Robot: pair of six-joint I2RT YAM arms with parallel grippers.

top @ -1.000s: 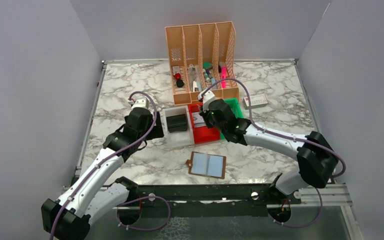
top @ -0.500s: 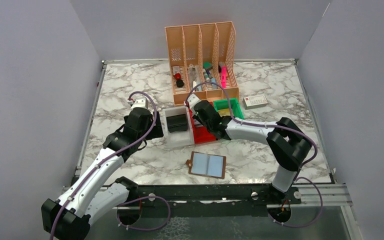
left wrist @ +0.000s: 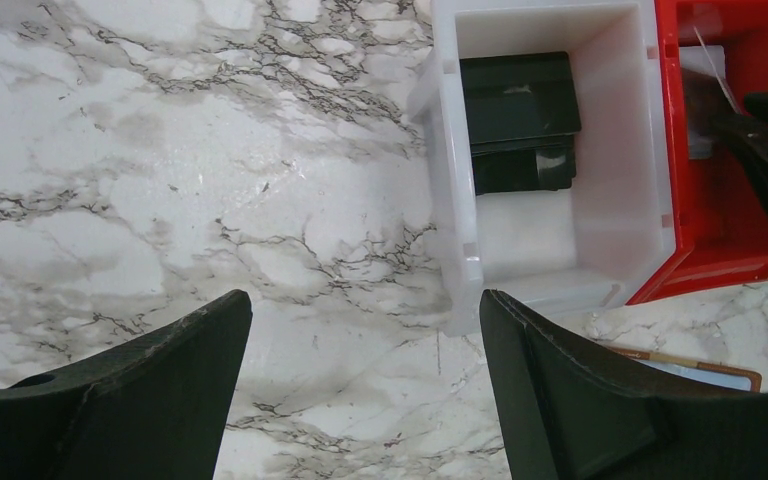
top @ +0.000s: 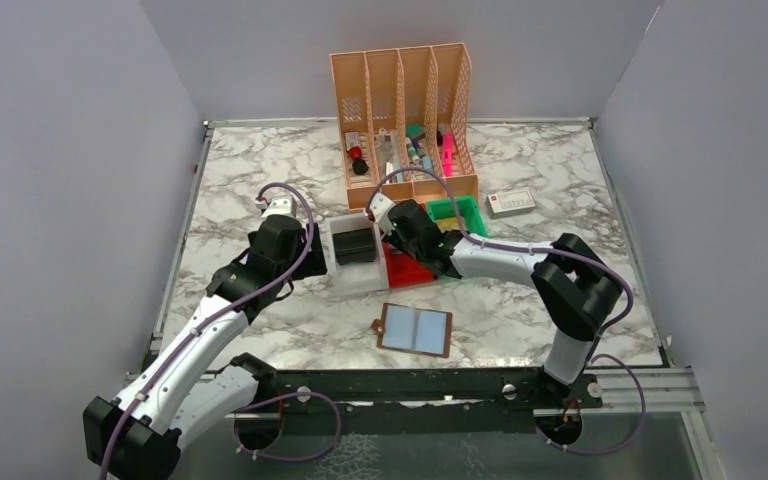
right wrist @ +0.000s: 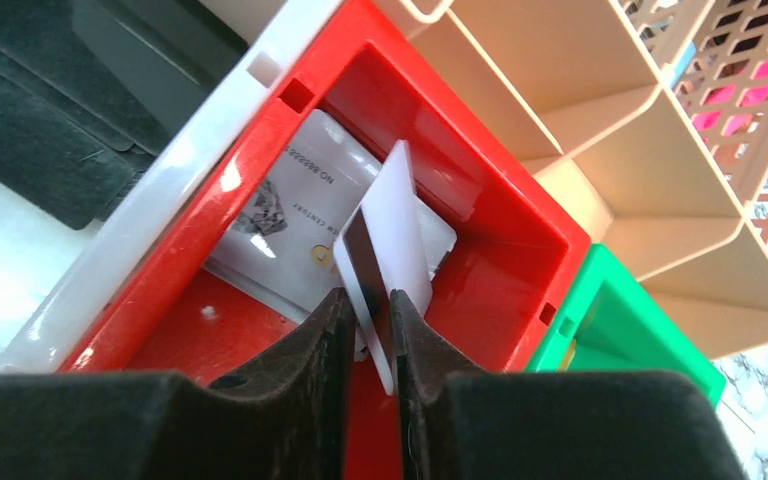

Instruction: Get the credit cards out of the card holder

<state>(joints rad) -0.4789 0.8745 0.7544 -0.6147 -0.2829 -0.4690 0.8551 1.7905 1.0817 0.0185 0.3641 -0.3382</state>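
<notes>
The right gripper (right wrist: 370, 300), jaws narrow, has a white credit card (right wrist: 392, 225) standing on edge between them over the red bin (right wrist: 500, 225); whether they pinch it I cannot tell. The left gripper (left wrist: 362, 300) gapes wide above the worktop (left wrist: 160, 150). The card holder (top: 415, 329) lies open, nearer.

The top camera sits above and behind my bases, looking down over the whole table (top: 260, 180). My left wrist camera looks down past my left end effector (left wrist: 365, 300), fairly high over the worktop left of the white bin (left wrist: 448, 180). The right one hangs close above the red bin (right wrist: 210, 230). All views share both bins.
</notes>
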